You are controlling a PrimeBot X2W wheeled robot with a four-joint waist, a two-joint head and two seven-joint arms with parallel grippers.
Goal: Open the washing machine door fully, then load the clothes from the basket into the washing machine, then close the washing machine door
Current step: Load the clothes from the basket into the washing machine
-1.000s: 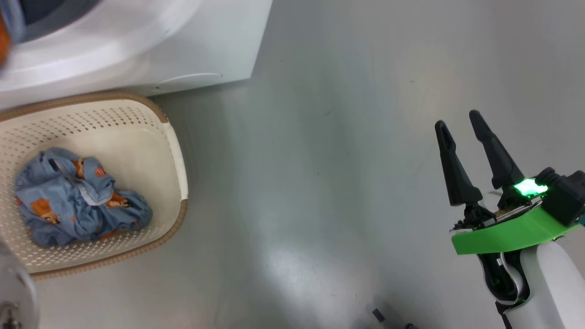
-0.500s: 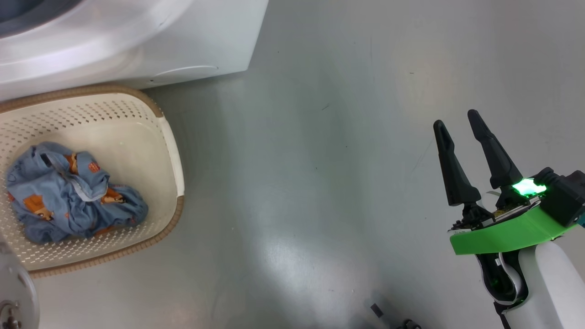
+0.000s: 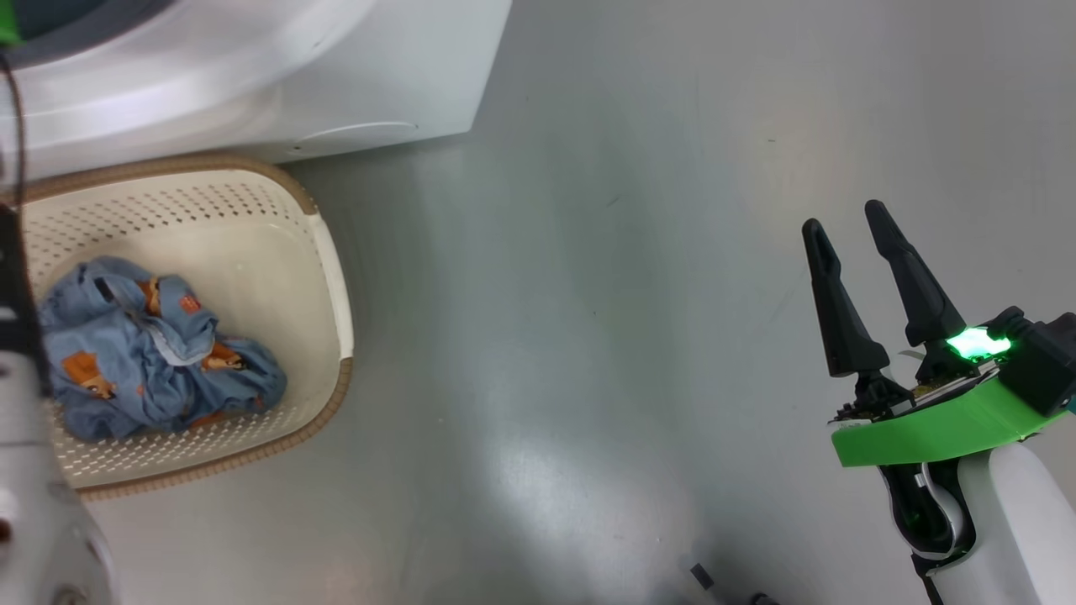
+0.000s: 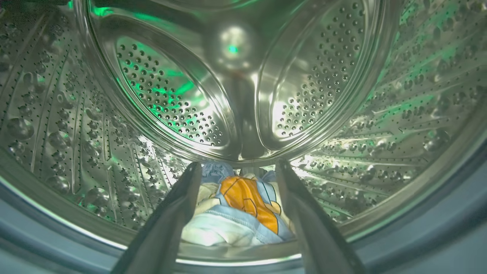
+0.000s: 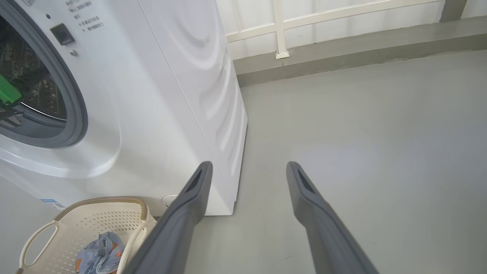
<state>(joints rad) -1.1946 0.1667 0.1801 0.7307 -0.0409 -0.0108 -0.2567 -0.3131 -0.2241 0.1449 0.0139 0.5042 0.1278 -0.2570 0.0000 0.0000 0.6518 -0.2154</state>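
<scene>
My left gripper (image 4: 239, 164) is open inside the washing machine's steel drum (image 4: 171, 95). A blue, orange and white garment (image 4: 243, 205) lies loose on the drum floor between and below its fingers. More blue printed clothes (image 3: 151, 353) (image 5: 101, 257) lie bunched in the cream basket (image 3: 332, 252) (image 5: 38, 236), which stands on the floor right in front of the white washing machine (image 3: 252, 76) (image 5: 159, 95). My right gripper (image 3: 843, 217) (image 5: 248, 164) hangs open and empty over bare floor, far right of the basket. The washing machine door is out of view.
My left forearm (image 3: 25, 487) rises along the head view's left edge, over the basket's near side. The grey gasket (image 5: 78, 118) rings the uncovered drum mouth. A low grey ledge with a white railing (image 5: 281, 38) runs behind the open grey floor (image 3: 588, 294).
The patterned cloth blurred at the drum mouth a second ago is gone from the head view. My left forearm now shows at the left edge. The camera shifted slightly; the right gripper held still.
</scene>
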